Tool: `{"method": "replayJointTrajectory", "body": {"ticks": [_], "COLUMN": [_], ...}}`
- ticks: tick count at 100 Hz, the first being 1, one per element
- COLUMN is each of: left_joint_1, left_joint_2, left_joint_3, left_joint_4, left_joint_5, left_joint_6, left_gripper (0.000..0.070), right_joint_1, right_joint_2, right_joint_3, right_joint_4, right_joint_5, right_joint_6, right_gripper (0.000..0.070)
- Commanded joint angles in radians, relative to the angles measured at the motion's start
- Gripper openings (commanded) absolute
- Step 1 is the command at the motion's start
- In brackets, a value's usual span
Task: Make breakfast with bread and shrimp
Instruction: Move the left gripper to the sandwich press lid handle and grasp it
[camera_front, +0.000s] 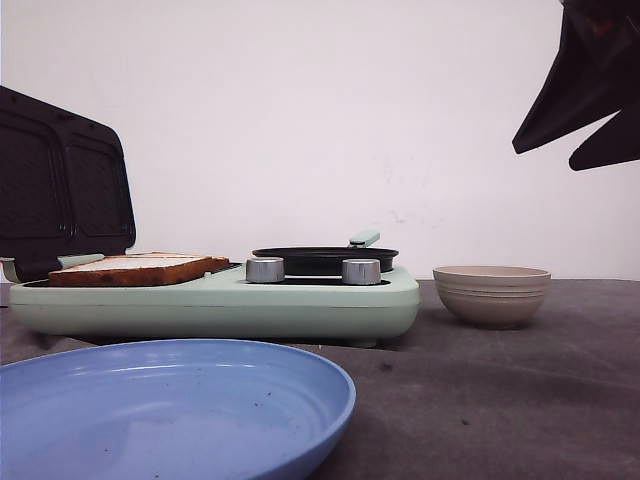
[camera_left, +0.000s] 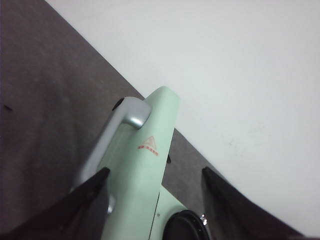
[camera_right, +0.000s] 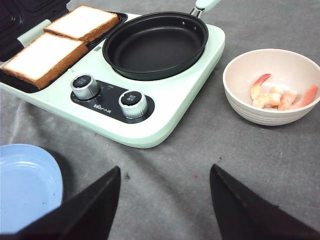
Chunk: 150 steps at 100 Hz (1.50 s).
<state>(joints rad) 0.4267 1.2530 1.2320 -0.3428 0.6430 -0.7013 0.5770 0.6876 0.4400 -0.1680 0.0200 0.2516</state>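
Right wrist view | right claw (camera_right: 165, 202) spread, empty | shrimp (camera_right: 278, 95) in bowl (camera_right: 240, 102) at 1 o'clock, nearer it | bread (camera_right: 44, 59) at 10 | left claw (camera_left: 155, 205) spread, empty

A plain white wall (camera_front: 330, 120) fills the upper two thirds of the front view, smooth and matte, with a few faint scuffs right of centre. It meets the bench (camera_front: 480, 390) along a straight horizontal line across the middle of the frame. The bench is covered by a dark grey, felt-like cloth with soft creases and small specks. Light is even and diffuse, casting only soft shadows on the cloth in the lower half of the frame.
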Motion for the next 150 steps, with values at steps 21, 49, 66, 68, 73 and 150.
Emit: {"method": "replayJointTrajectory", "body": {"ticks": [21,49,66,68,73,150], "left_joint_1": [-0.008,-0.016,-0.034,-0.037,-0.043,-0.08], "left_joint_2": [0.117,0.175,0.198,0.2,0.204,0.238], "left_joint_3": [0.019,0.019,0.019,0.019,0.019,0.019], "left_joint_4": [0.02,0.016,-0.002,-0.002,-0.002,-0.001], "left_joint_5": [0.012,0.017,0.013,0.013,0.013,0.0], "left_joint_6": [-0.009,0.017,0.06,0.061,0.062,0.089], "left_gripper": [0.0286,0.0286,0.0286,0.0286,0.0286,0.0052], "right_joint_1": [0.009,0.009,0.009,0.009,0.009,0.009], "right_joint_2": [0.003,0.003,0.003,0.003,0.003,0.003], "right_joint_3": [0.004,0.004,0.004,0.004,0.004,0.004], "right_joint_4": [0.011,0.011,0.011,0.011,0.011,0.011], "right_joint_5": [-0.004,-0.004,-0.003,-0.003,-0.003,-0.003], "right_joint_6": [0.011,0.015,0.03,0.03,0.03,0.056], "right_gripper": [0.0341,0.0341,0.0341,0.0341,0.034,0.0341]}}
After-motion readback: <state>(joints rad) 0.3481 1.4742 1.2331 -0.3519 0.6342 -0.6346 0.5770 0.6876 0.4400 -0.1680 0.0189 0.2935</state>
